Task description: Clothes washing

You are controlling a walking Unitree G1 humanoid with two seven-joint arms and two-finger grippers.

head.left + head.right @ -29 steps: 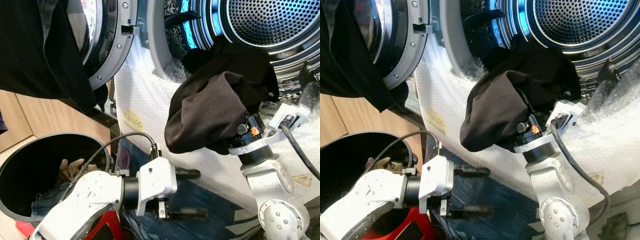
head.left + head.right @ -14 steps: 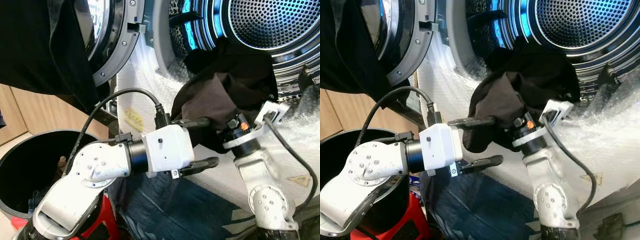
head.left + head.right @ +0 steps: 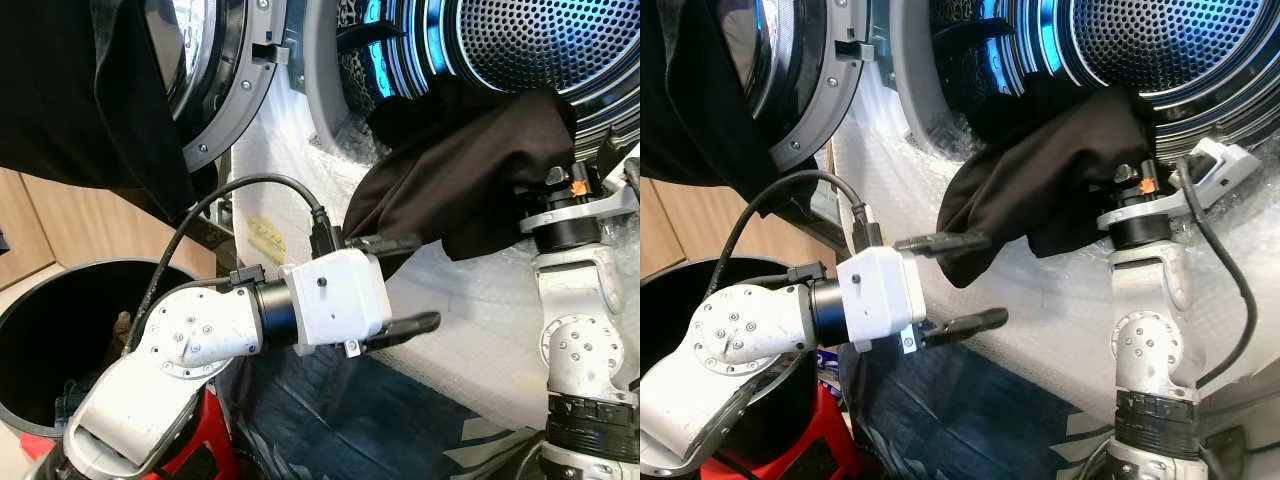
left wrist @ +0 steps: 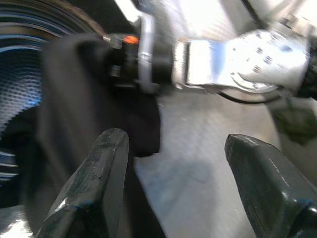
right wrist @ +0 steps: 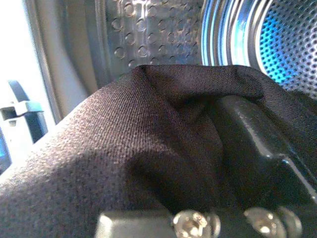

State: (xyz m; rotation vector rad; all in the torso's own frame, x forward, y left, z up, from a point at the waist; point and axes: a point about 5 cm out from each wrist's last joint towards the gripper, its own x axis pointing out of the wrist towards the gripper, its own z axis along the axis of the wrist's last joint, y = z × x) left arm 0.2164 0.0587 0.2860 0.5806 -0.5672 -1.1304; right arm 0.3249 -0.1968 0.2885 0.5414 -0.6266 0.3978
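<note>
A black garment (image 3: pixel 470 165) hangs out of the washer's drum (image 3: pixel 540 40) over the lower rim of the opening. It drapes over my right gripper (image 5: pixel 198 134), which is shut on the cloth; one finger (image 5: pixel 252 148) shows under the fabric. The right wrist (image 3: pixel 565 205) stands upright just right of the garment. My left gripper (image 3: pixel 428 280) is open at the garment's lower left edge, with its upper finger (image 3: pixel 945 241) touching the hem. The left wrist view has both fingers (image 4: pixel 104 163) spread wide, with the garment (image 4: pixel 74 99) beside one of them.
The washer door (image 3: pixel 225 90) stands open at the left with another black cloth (image 3: pixel 90 100) hanging over it. Bubble wrap (image 3: pixel 290 200) covers the washer's front. A black bin (image 3: pixel 40 300) with clothes stands at lower left. Blue fabric (image 3: pixel 350 420) lies below.
My left arm rose from low down to the garment's lower edge, then held. My right arm swung to the right and upright, pulling the garment toward the drum.
</note>
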